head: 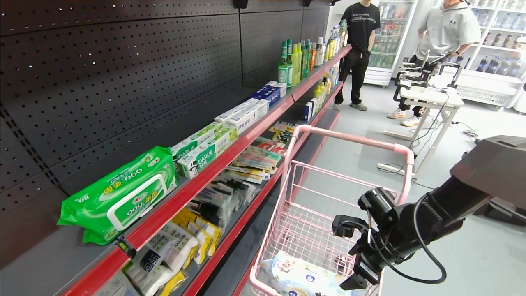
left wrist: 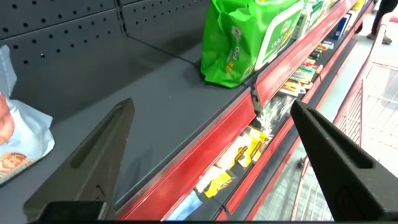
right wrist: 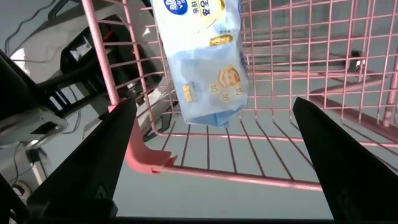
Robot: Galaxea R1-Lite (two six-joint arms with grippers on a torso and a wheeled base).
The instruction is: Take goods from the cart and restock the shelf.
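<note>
Cart, probably wipes inside, toothpaste on shelf

Bare shelf beside the green pack: open room. Pegboard closes the back. Cart open above; wire walls and handle bar its sides.

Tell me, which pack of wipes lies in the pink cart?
The pale blue pack, on the wire floor of the pink cart. The green pack lies up on the top shelf instead, beside the toothpaste boxes.
</note>
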